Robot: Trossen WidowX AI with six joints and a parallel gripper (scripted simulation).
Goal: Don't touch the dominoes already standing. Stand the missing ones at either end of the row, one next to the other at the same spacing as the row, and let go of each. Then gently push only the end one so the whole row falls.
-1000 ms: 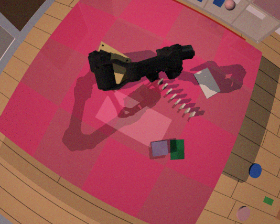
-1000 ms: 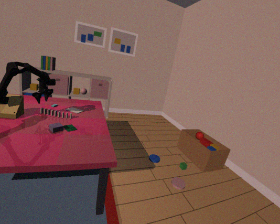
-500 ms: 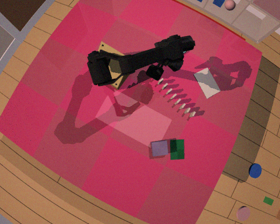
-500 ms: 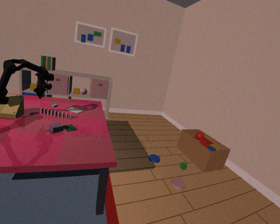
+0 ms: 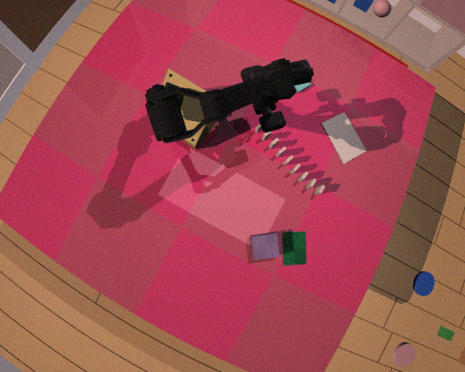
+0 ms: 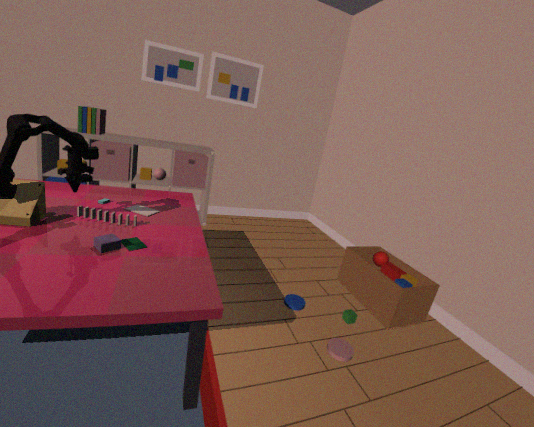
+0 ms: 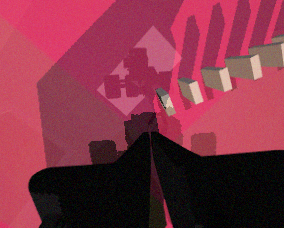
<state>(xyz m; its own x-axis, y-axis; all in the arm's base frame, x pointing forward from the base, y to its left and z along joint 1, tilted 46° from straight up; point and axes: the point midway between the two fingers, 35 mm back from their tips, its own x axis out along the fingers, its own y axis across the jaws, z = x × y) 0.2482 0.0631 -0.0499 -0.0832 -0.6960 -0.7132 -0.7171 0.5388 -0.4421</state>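
Note:
A curved row of several small pale dominoes (image 5: 303,176) (image 6: 106,216) (image 7: 217,79) stands upright on the pink table (image 5: 193,288) (image 6: 157,281). The end domino nearest the arm (image 5: 258,128) (image 6: 79,211) (image 7: 164,101) stands at the row's end, partly in shadow, just ahead of the fingertips in the wrist view. My gripper (image 6: 75,189) (image 7: 149,137) is shut, with nothing between its fingertips. It points down and hangs above the table by that end. In the top view the arm hides its fingertips. No loose domino shows.
A light blue block (image 5: 302,87) (image 6: 104,201) lies behind the row, partly under the arm in the top view. A grey-white flat sheet (image 5: 343,138) (image 6: 143,210) lies beside the row. A purple block (image 5: 265,246) (image 6: 107,243) and a green flat piece (image 5: 298,253) (image 6: 134,244) lie in front.

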